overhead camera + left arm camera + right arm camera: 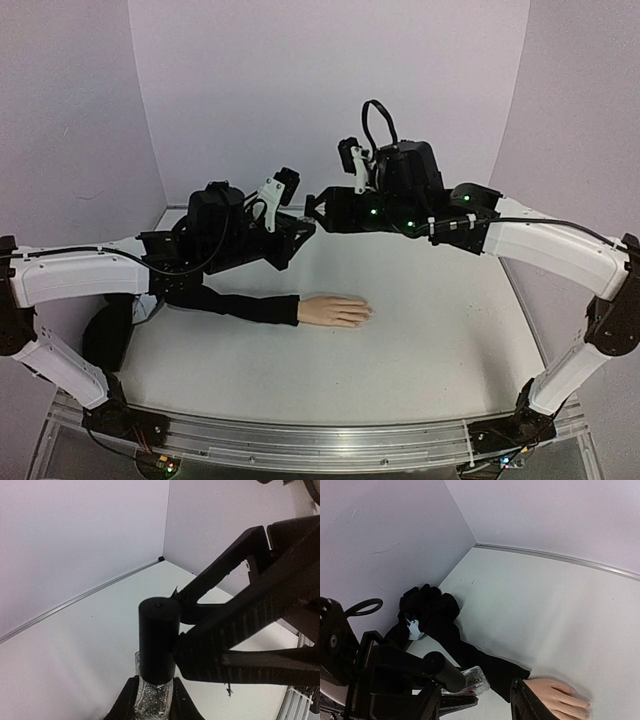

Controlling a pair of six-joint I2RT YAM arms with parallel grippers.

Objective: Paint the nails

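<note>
Nails sit lower right, untouched; left fingers clamp the polish bottle, right fingers stand apart around its cap, so an off-centre squeeze could slip and tilt the bottle.

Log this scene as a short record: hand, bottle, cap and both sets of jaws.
hand: flat on the table, fingers toward the right arm's side
sleeve: black, leading away from the hand's wrist
bottle: glittery, held above the table
cap: black, on the bottle
left jaws: shut on the bottle
right jaws: open, close by the cap
</note>
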